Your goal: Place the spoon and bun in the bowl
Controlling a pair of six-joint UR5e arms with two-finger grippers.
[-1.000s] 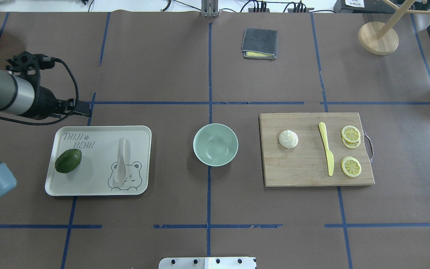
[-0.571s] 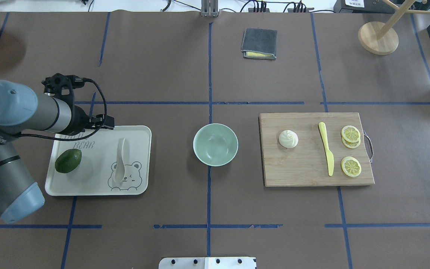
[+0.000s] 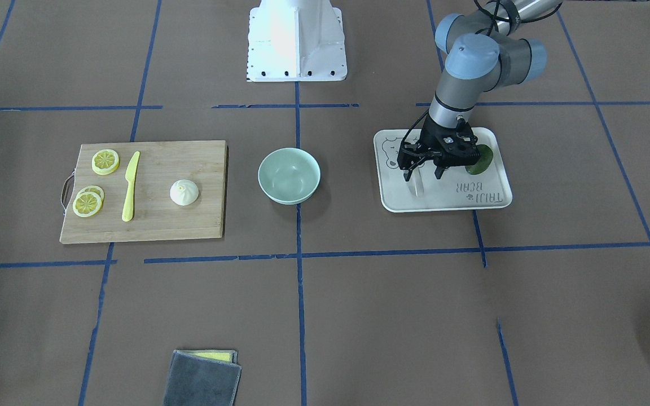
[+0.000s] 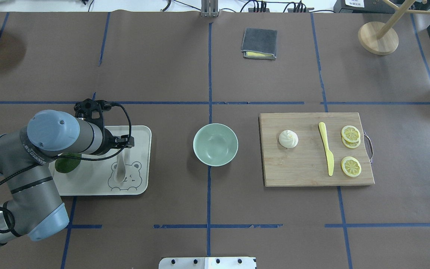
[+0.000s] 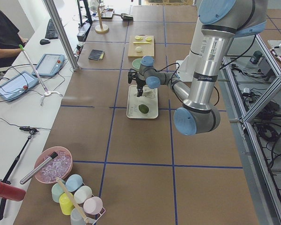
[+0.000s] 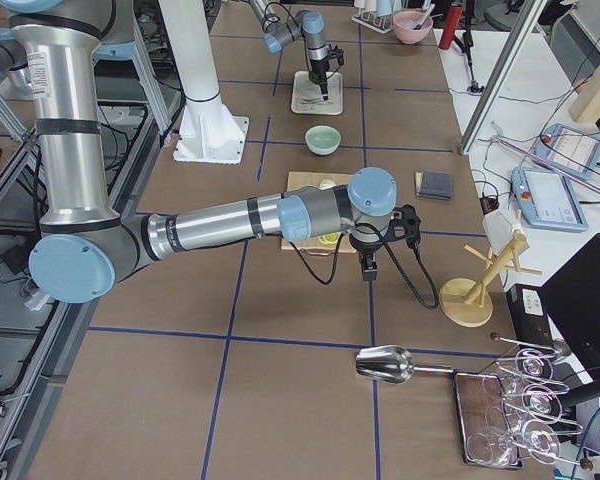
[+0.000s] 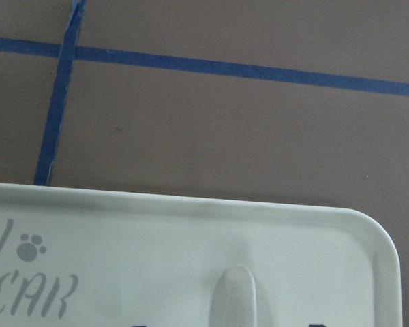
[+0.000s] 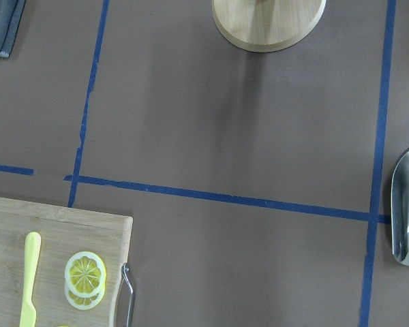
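Note:
The pale spoon lies on the white bear-print tray, scoop toward the robot. My left gripper is open and hangs just above the spoon's handle, with a finger on either side. The handle's tip shows in the left wrist view. The mint-green bowl stands empty at the table's middle. The white bun sits on the wooden cutting board. My right gripper shows only in the exterior right view, beyond the board's outer end; I cannot tell whether it is open or shut.
A green avocado lies on the tray, partly under my left arm. A yellow knife and lemon slices lie on the board. A grey cloth and a wooden stand are at the far side.
My left arm has swung right and toward the robot, from beyond the tray's far left corner to over the spoon's handle. It now hides part of the avocado.

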